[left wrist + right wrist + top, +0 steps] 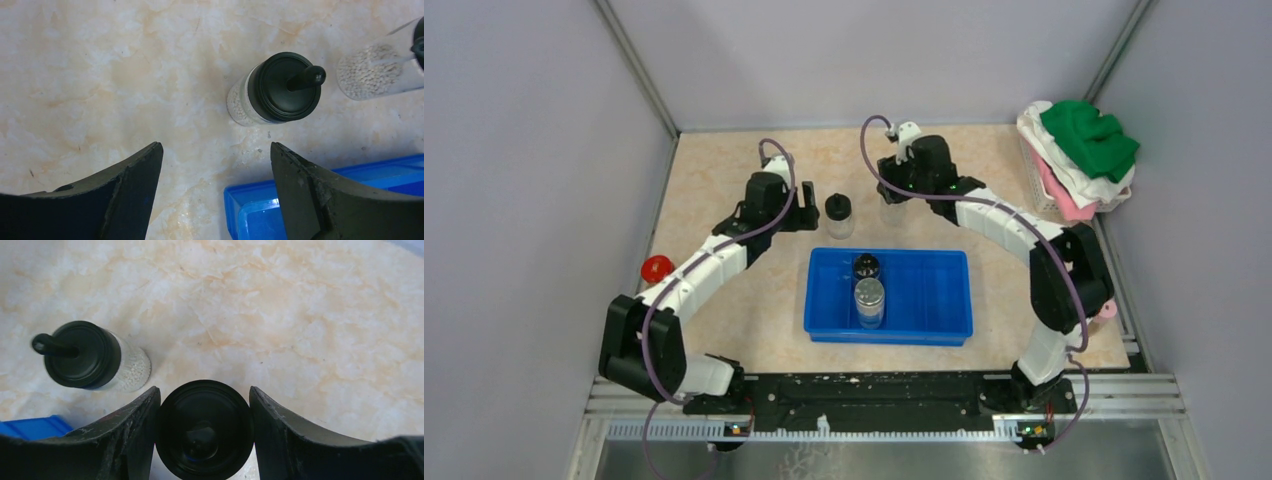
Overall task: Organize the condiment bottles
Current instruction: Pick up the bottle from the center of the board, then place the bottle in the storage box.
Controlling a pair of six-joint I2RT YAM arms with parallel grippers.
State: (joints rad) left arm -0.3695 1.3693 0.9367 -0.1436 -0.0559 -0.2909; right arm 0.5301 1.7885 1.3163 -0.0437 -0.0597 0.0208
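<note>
Four condiment bottles show plainly. Two stand inside the blue rectangular plastic tray (934, 290), toward its left end: a dark-capped bottle (866, 266) on the far side and a clear silver-capped bottle (869, 302) just near of it. One clear bottle with a black spouted cap (285, 92), filled with white beads, stands upright on the table just beyond the tray's far left corner. The fourth, a clear bead-filled bottle with a round black cap (202, 432), sits to the right of the spouted one. It is between the fingers of my right claw (203, 390), and both fingers press against its cap, so I have it gripped.

My left claw (216, 147) is spread wide with nothing in it, over bare table left of the spouted bottle.

One round red cap (656, 268) lies at the table's left edge, and one pink piece (1106, 312) peeks out behind my right arm; I cannot tell what either belongs to.

One white basket (1036, 182) at the far right holds a pile of folded cloths, with a green cloth (1089, 135) on top.

The table top (764, 330) is pale marbled beige, with plain grey walls (524, 150) on three sides and a black rail (874, 395) along the near edge.
</note>
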